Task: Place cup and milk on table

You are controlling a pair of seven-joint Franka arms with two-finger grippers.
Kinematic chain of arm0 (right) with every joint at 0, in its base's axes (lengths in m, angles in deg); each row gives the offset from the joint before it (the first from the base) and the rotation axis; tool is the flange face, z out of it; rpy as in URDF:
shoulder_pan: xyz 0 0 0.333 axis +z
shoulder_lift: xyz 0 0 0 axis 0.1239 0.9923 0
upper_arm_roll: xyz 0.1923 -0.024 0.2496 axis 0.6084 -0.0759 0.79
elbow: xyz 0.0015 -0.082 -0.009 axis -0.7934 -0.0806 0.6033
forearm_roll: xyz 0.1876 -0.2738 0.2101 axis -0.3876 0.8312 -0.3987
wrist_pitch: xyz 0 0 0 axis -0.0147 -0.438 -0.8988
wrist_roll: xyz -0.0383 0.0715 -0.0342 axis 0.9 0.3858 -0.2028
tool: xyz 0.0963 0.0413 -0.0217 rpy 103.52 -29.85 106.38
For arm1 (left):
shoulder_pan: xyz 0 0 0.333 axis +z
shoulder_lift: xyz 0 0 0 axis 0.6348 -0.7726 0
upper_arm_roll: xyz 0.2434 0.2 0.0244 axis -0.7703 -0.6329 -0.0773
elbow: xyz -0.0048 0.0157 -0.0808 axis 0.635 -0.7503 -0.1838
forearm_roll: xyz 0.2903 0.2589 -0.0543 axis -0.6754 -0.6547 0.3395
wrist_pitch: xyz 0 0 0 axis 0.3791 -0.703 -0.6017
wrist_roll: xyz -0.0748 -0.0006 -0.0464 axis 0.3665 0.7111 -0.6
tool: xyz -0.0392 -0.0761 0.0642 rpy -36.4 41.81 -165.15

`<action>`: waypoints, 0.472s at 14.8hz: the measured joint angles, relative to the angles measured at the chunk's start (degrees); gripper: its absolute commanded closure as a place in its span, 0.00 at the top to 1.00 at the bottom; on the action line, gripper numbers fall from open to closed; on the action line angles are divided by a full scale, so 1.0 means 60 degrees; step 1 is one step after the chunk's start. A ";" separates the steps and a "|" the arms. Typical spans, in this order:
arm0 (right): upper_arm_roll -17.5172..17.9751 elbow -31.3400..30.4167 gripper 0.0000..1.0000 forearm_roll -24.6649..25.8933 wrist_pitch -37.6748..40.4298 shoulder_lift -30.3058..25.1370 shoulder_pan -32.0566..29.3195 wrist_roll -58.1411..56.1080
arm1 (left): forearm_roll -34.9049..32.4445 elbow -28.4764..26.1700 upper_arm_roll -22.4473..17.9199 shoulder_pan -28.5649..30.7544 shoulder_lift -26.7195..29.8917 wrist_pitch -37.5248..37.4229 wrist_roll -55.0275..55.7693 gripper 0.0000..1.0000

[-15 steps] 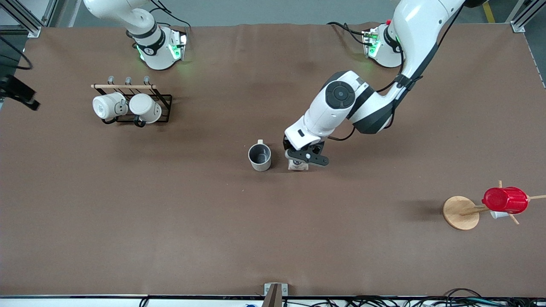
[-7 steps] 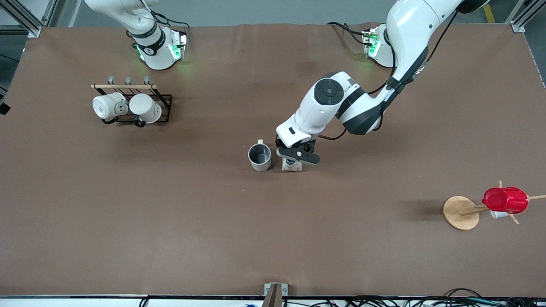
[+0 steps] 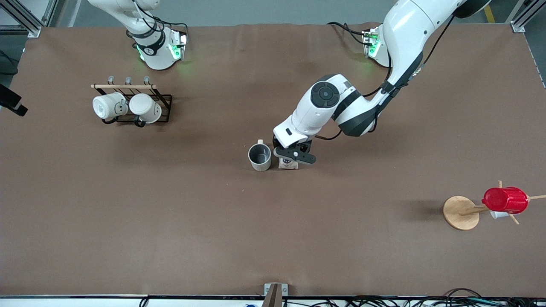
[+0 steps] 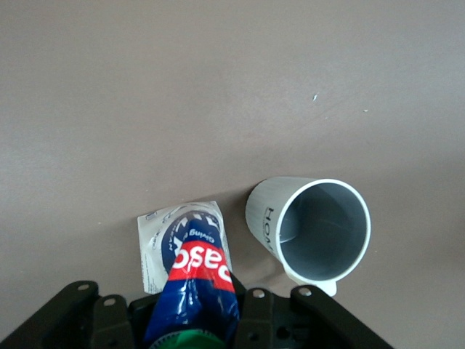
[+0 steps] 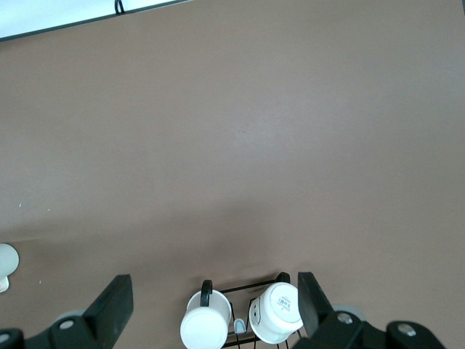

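Note:
The cup stands upright on the brown table near its middle, grey inside, handle toward the robots' bases. It also shows in the left wrist view. My left gripper is shut on the milk, which stands right beside the cup, toward the left arm's end. In the left wrist view the milk shows its blue top, red band and green cap between the jaws of my left gripper; its base looks to rest on the table. My right gripper is open, high over the mug rack.
A black wire rack with two white mugs stands toward the right arm's end. A wooden stand with a red plastic cup stands toward the left arm's end, nearer the front camera.
My left gripper has carried the milk sideways toward the cup, closing the gap to it. The cup has not moved.

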 measured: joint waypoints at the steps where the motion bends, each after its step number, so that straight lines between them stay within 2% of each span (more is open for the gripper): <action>1: 0.0002 0.0013 1.00 0.0000 0.0016 0.0001 0.0009 -0.0028 | 0.0000 0.0012 0.0005 -0.0002 -0.0013 0.0022 0.0000 0.00; 7: -0.0006 0.0708 1.00 0.0003 0.0816 0.0408 0.0064 -0.0205 | -0.0146 0.0116 0.0014 -0.0015 -0.0205 0.0042 -0.0007 0.00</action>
